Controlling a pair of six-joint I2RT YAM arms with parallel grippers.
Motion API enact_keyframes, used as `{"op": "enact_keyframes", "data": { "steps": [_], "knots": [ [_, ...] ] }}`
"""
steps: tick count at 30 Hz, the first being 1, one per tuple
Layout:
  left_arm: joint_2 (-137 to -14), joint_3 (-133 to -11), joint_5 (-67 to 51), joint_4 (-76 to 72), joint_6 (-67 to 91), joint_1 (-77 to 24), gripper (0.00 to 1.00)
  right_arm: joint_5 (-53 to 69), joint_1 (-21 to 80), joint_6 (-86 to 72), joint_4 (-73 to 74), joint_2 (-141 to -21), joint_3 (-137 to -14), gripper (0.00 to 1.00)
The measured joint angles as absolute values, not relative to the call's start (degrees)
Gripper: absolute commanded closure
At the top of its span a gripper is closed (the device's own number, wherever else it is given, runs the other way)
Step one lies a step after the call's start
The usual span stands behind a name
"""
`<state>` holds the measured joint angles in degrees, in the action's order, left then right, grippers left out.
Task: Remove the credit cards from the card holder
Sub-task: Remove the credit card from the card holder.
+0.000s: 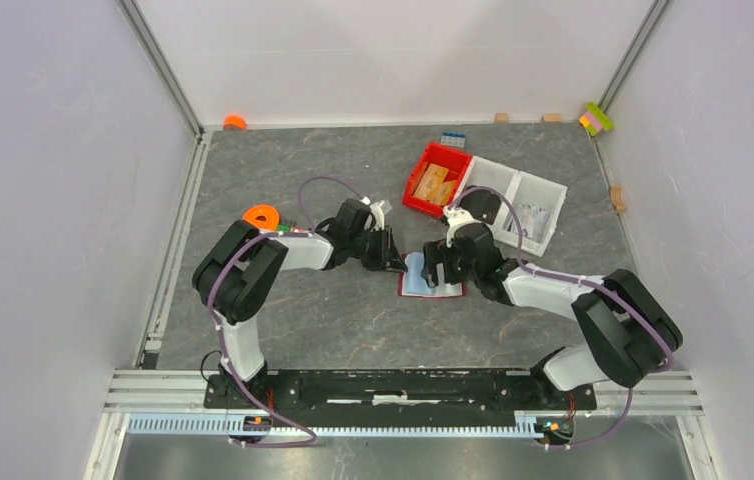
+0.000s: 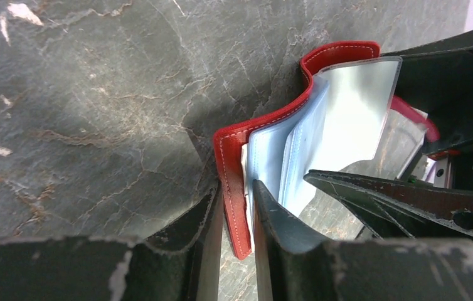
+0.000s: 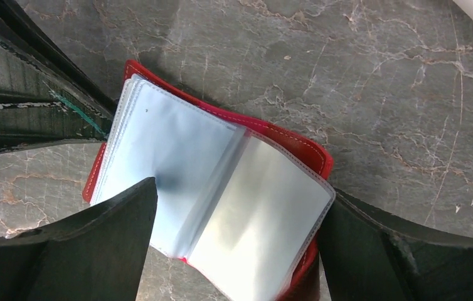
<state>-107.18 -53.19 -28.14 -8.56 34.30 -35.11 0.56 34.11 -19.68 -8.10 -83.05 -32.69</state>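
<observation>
The holder (image 1: 425, 280) lies open mid-worktop (image 1: 333, 320). Left fingers (image 2: 190, 238) clamp its red cover edge. Right fingers (image 3: 96, 244) stand wide apart, straddling the floppy, slick sleeves (image 3: 265, 213). The pale blue inside is the sleeves, not the cards, which are light and stiff: pinch an exposed edge.

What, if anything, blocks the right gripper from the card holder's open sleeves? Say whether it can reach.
Probably yes: the right gripper hangs open over the card holder, nothing between; the left gripper clamps only one edge.
</observation>
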Motion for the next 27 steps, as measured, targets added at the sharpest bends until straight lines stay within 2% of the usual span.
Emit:
{"op": "enact_keyframes", "data": {
  "steps": [3, 8, 10, 15, 19, 24, 27],
  "knots": [
    [-107.7, -52.3, -30.2, -11.3, 35.4, -34.8, 0.75, 0.4, 34.3, -19.7, -8.8, -83.0, -32.7, 0.37],
    [-108.2, -48.9, -34.2, -17.8, 38.5, -34.3, 0.76, 0.4, 34.3, -19.8, -11.5, -82.0, -32.5, 0.78],
    [-107.8, -46.9, -36.0, -20.2, 39.4, -34.7, 0.73, 1.6, 34.6, -20.4, -13.3, -81.1, -31.7, 0.89],
    [-104.2, -42.9, -39.4, -25.0, 40.8, -36.4, 0.56, 3.3, 35.1, -21.8, -15.9, -77.5, -28.4, 1.0],
    [-102.0, -42.3, -40.7, -28.4, 41.5, -36.5, 0.43, 3.7, 34.4, -23.0, -16.5, -75.9, -26.5, 1.0],
    [-101.8, -41.8, -40.7, -33.3, 42.9, -36.5, 0.21, 7.0, 34.0, -25.5, -18.2, -75.8, -25.1, 1.0],
    [-101.6, -40.8, -40.6, -34.7, 43.5, -36.5, 0.16, 8.0, 33.4, -26.5, -18.9, -75.4, -24.3, 1.0]
  ]
}}
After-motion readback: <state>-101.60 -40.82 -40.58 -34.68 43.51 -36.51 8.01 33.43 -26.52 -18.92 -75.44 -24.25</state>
